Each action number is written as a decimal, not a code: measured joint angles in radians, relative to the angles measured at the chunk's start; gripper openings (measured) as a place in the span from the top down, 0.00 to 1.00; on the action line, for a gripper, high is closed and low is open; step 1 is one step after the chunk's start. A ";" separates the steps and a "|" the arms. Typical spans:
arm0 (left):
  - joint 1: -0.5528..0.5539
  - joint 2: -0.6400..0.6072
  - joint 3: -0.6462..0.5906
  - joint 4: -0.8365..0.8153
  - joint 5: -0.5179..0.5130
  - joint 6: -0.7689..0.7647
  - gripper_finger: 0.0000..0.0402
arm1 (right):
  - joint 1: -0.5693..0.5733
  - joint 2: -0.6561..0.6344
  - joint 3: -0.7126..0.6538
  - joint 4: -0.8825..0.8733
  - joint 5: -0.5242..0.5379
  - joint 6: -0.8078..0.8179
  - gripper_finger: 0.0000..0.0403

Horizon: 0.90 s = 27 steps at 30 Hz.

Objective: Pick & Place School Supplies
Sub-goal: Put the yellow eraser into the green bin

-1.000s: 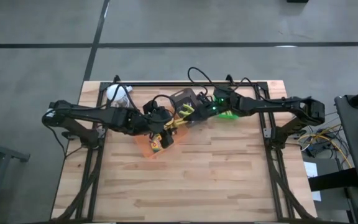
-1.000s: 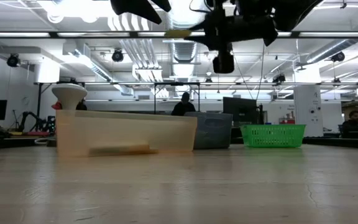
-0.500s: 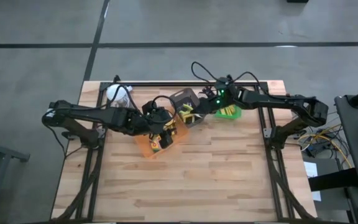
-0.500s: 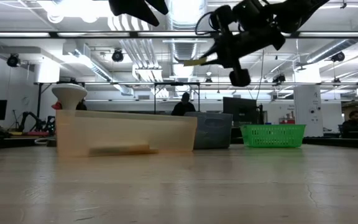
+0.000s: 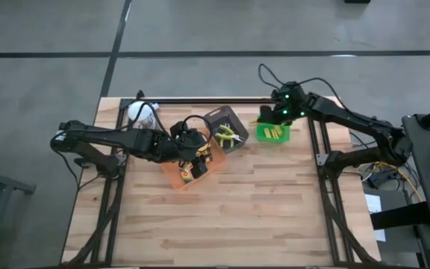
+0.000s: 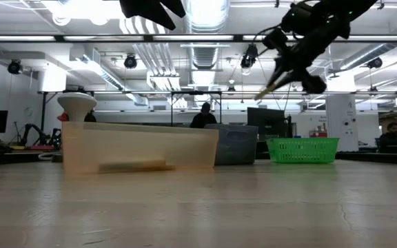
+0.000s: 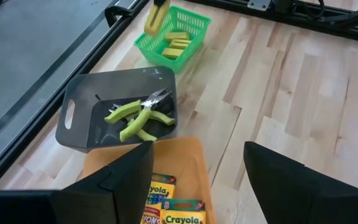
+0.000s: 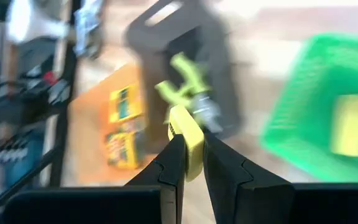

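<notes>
Your right gripper (image 8: pixel 190 163) is clamping a yellow stick (image 8: pixel 187 134) aloft just beside the green tray (image 5: pixel 273 133), stick's long axis slanting down away from it; your left gripper (image 7: pixel 197 163) is idling open over the orange tray (image 7: pixel 185 163).

We count three trays on the bench: one orange tray (image 5: pixel 172 178), one dark grey tray (image 7: pixel 79 118), one green basket (image 7: pixel 194 25); two crayon boxes (image 7: pixel 166 205); two lime-handled tools (image 7: pixel 135 118); one yellow stick (image 8: pixel 188 134) gripped, others in the basket uncountable.
</notes>
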<state>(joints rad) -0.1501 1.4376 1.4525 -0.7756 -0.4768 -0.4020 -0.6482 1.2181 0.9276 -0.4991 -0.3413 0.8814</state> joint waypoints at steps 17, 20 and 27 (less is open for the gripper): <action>0.000 0.000 0.000 0.001 0.000 -0.018 0.37 | -0.093 0.041 0.000 -0.212 0.211 -0.078 0.89; 0.000 0.000 0.000 0.001 0.000 -0.019 0.37 | -0.092 0.077 0.000 -0.264 0.255 -0.085 0.89; 0.000 0.000 0.000 0.000 0.000 -0.020 0.37 | -0.092 0.178 0.000 -0.277 0.320 -0.132 0.89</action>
<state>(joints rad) -0.1501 1.4376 1.4525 -0.7751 -0.4770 -0.4215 -0.7399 1.3963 0.9276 -0.7764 -0.0212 0.7494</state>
